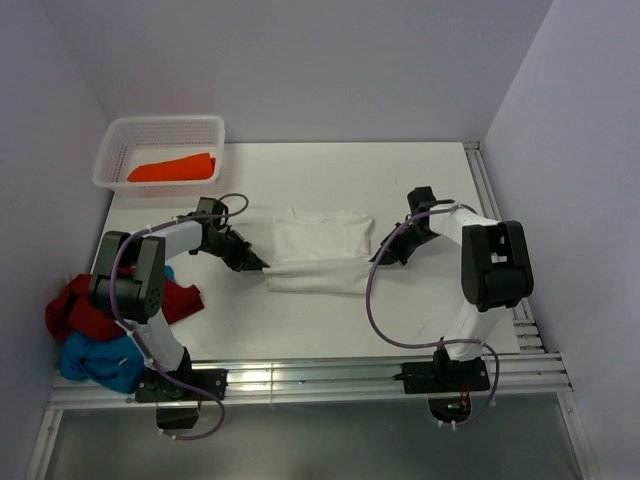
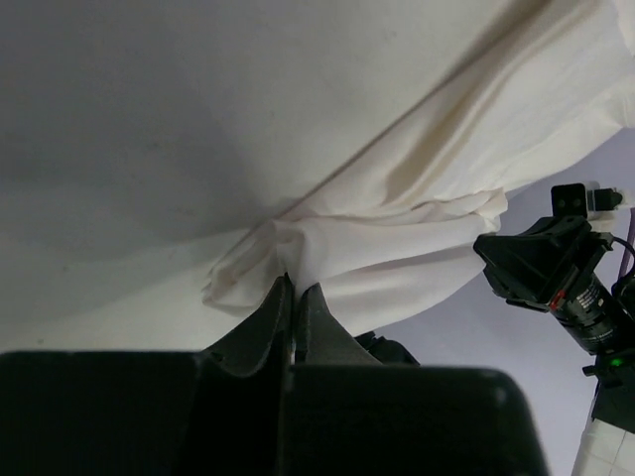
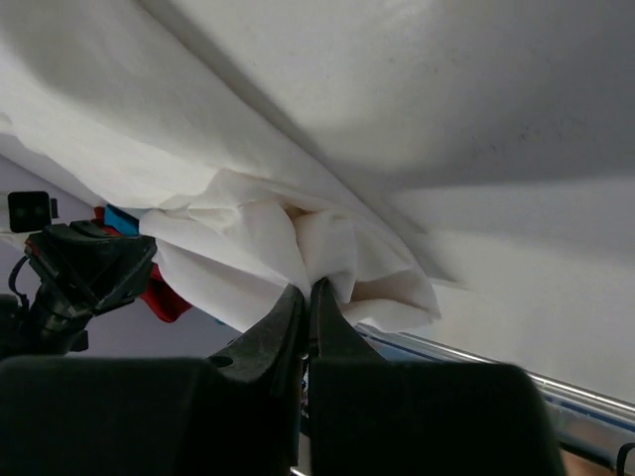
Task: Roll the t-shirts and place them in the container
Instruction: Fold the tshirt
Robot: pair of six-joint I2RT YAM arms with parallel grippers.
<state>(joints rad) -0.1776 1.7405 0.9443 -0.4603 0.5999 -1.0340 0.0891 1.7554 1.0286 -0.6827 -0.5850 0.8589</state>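
A white t-shirt point(image 1: 320, 250) lies folded into a band across the middle of the table, no print showing. My left gripper point(image 1: 262, 266) is shut on its left end, the cloth point(image 2: 397, 238) bunched at the fingertips. My right gripper point(image 1: 378, 258) is shut on the right end, where folds of white cloth point(image 3: 268, 238) gather. An orange t-shirt point(image 1: 172, 168) lies in the basket. Dark red point(image 1: 85, 305) and blue point(image 1: 95, 360) t-shirts are heaped at the table's left edge.
The white perforated basket point(image 1: 205, 128) stands at the back left corner. Metal rails point(image 1: 350, 375) run along the near edge and the right side point(image 1: 500, 230). Lilac walls close in the table on three sides.
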